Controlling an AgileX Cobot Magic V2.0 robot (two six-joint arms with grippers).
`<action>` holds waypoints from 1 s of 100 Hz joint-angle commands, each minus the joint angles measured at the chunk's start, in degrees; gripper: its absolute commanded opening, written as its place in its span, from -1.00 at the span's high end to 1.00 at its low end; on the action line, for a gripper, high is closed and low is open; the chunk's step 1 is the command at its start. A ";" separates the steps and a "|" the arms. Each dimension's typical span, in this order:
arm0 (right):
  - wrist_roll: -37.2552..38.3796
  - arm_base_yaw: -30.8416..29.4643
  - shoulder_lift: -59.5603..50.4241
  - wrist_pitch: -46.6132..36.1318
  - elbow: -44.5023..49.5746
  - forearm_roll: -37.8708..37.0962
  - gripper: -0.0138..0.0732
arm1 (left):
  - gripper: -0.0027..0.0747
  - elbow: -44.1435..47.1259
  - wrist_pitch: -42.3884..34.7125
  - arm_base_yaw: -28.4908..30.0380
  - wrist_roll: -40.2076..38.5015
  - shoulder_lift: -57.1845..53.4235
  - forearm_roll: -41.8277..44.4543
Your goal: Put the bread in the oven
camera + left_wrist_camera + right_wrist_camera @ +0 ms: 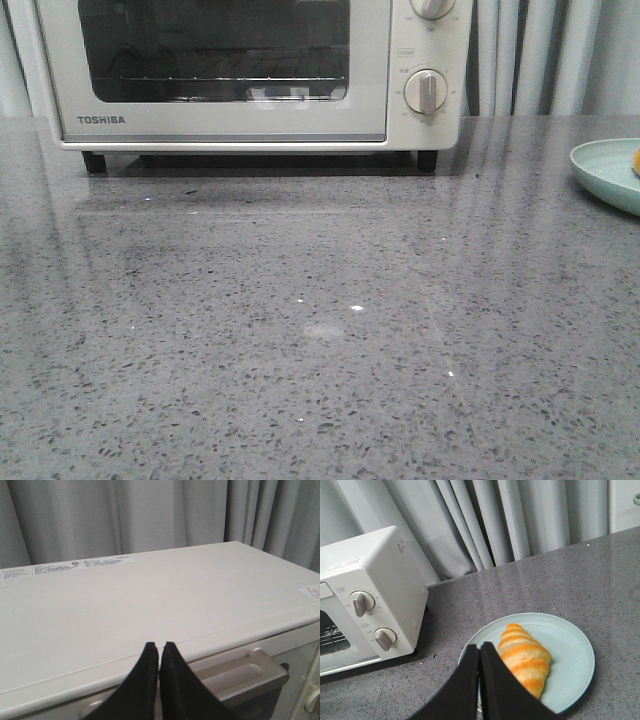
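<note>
The cream-white Toshiba oven [250,75] stands at the back left of the grey table with its glass door closed. The bread [525,659], a golden croissant with cream stripes, lies on a pale green plate [570,650] at the right; only an orange sliver [636,160] of it shows in the front view. My left gripper [160,646] is shut and empty, above the oven's top front edge [150,630], over the door handle [240,675]. My right gripper [480,649] is shut and empty, above the plate's near rim beside the bread. Neither gripper shows in the front view.
The plate [608,170] sits at the front view's right edge, right of the oven. Two round knobs [427,92] are on the oven's right side, also in the right wrist view [384,638]. Grey curtains [510,520] hang behind the table.
</note>
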 commanded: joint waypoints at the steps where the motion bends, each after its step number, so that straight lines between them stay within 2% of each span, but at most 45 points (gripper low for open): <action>1: -0.77 -0.15 1.01 -4.26 -2.12 -0.33 0.80 | 0.99 -2.04 -2.77 -0.40 -0.47 -1.35 -0.52; 21: -0.77 -0.15 1.01 -4.52 -2.12 -0.33 0.80 | 0.99 -1.81 -2.68 -0.40 -0.47 -1.11 -0.52; 59: -0.77 -0.15 1.01 -4.64 -2.12 -0.33 0.80 | 0.99 -1.82 2.80 -0.40 -0.47 1.90 -1.67; 79: -0.77 -0.15 1.01 -5.43 -2.12 -0.33 0.80 | 0.99 -1.58 10.26 -0.40 -0.47 1.79 -2.13; 100: -0.80 -0.15 1.01 -5.27 -2.71 -0.33 0.80 | 0.99 4.36 9.67 -0.81 -0.47 -3.39 -3.52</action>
